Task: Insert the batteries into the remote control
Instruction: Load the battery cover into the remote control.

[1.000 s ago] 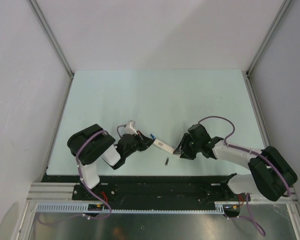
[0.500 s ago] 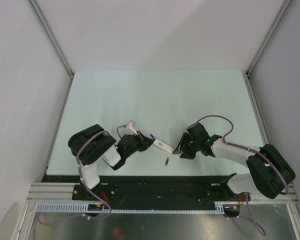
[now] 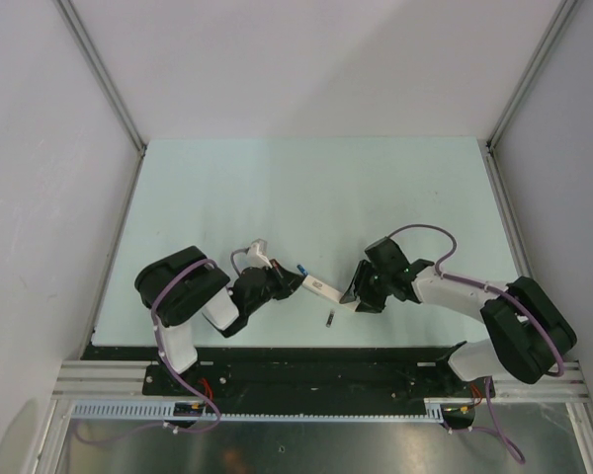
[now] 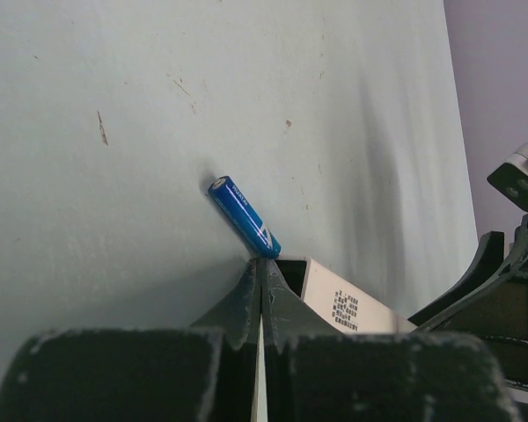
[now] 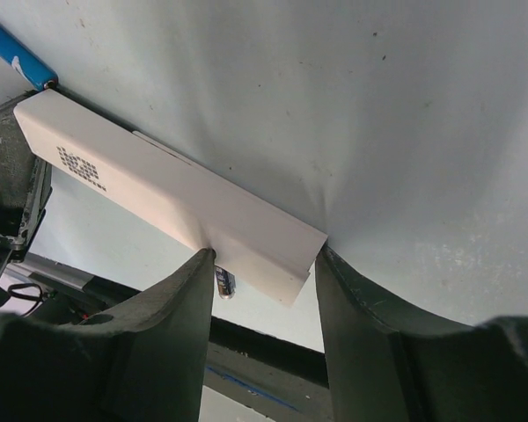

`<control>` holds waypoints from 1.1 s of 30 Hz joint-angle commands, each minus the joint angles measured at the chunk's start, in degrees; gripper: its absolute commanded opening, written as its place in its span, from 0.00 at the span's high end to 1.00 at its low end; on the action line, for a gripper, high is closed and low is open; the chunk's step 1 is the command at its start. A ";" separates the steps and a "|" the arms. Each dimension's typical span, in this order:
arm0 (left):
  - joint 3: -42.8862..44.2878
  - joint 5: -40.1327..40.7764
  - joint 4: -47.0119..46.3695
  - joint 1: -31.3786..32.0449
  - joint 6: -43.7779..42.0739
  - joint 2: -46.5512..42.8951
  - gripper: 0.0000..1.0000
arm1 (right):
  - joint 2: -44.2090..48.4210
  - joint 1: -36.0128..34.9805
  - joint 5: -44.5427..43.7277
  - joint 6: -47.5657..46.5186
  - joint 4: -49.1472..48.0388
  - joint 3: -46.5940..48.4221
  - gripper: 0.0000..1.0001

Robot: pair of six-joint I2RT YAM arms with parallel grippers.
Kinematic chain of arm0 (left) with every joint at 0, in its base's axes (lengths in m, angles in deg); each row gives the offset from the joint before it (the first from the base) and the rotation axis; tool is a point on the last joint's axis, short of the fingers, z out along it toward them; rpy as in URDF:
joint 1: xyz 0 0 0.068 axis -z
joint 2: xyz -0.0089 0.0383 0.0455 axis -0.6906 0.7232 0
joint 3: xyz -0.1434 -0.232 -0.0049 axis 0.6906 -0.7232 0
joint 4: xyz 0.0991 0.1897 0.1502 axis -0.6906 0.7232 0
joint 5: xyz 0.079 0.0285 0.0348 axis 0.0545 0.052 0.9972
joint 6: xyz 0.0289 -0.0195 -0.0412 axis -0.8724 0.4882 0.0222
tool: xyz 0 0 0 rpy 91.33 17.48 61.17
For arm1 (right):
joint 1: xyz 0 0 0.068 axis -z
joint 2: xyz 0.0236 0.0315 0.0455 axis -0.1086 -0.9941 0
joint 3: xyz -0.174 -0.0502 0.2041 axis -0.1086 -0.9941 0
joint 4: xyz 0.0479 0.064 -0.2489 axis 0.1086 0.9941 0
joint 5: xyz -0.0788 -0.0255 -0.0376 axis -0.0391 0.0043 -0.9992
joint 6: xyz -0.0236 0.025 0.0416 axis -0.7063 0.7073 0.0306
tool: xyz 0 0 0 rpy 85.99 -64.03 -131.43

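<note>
Nearest the arm bases, a black battery lies loose on the table, apart from both grippers and just nearside of the remote control. The remote lies flat on the table between the two arms. The right gripper straddles one end of it, half spread, and its fingers appear to touch the two long edges, so I judge it a pinch across the width. The left gripper is at the other end with its fingers pressed together and its tips just at the remote's corner. Whether anything thin sits between them is hard to tell from the wrist view. Just beyond those tips a blue battery rests on the table, one end touching or nearly touching the remote. No battery can be seen inside the remote, and only a plain white face shows with no open compartment, so the loading looks not yet begun. Only these two batteries are in view. The blue battery has white lettering too small to read, and the remote has a dark dotted printed patch near one end, also unreadable.
</note>
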 commanded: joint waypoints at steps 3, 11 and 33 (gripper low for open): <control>0.32 -24.11 -4.60 9.89 4.35 -0.51 1.00 | -9.29 -3.30 -5.29 -0.68 -9.20 -1.28 0.48; -1.00 -23.05 -4.68 7.78 4.62 -1.47 1.00 | -5.70 -4.44 -6.35 -1.73 -5.43 -1.19 0.46; -2.67 -23.84 -4.77 1.27 4.45 -2.79 0.96 | 5.64 -7.87 -10.30 -1.91 2.40 -1.19 0.37</control>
